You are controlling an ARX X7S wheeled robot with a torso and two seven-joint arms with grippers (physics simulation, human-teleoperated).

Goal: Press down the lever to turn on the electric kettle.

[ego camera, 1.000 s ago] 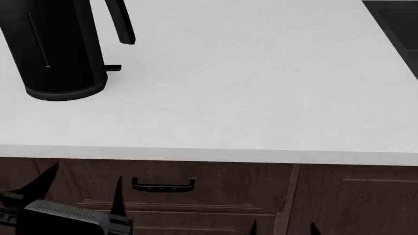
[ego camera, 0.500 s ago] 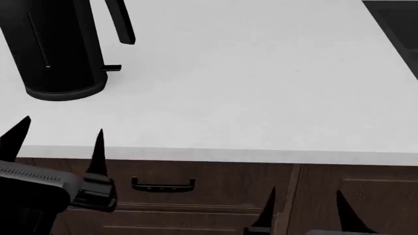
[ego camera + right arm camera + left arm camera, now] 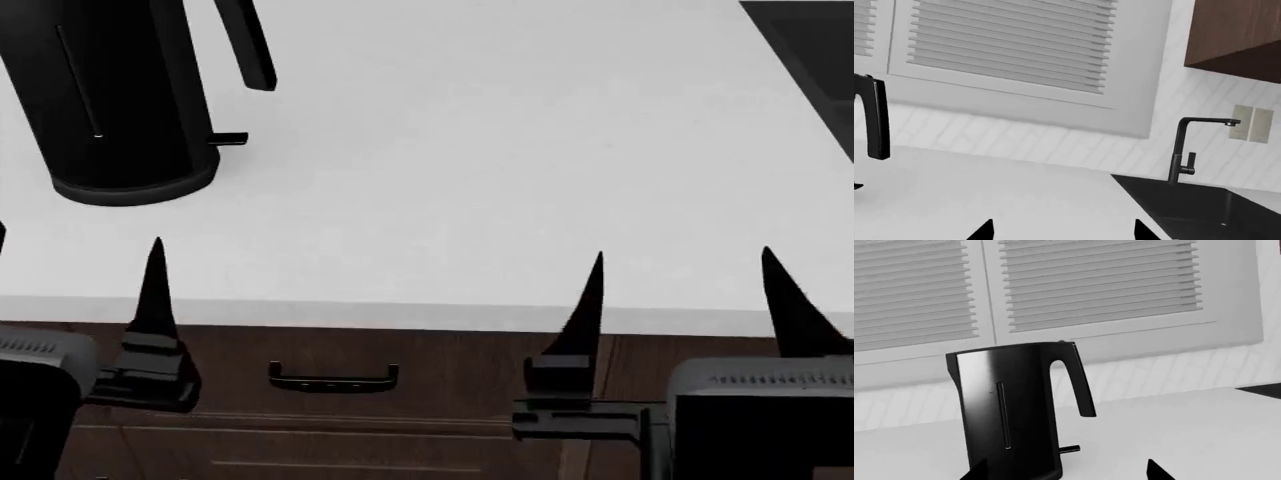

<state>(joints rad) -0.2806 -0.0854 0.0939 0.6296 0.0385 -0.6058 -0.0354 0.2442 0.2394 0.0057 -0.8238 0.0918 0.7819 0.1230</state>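
Kettle (image 3: 114, 100), electric, matte black: stands on white countertop (image 3: 507, 170), well ahead of the left gripper (image 3: 74, 290) fingertips and apart from them. Lever (image 3: 228, 139): small black tab jutting from kettle's base below the loop handle (image 3: 251, 45), untouched. Left gripper: fingers spread, holding nothing, at counter's front edge. Right gripper (image 3: 681, 300): fingers likewise parted and empty, far to the lever's side. Sink (image 3: 1201, 210) with black faucet (image 3: 1187, 150): beyond right fingers.
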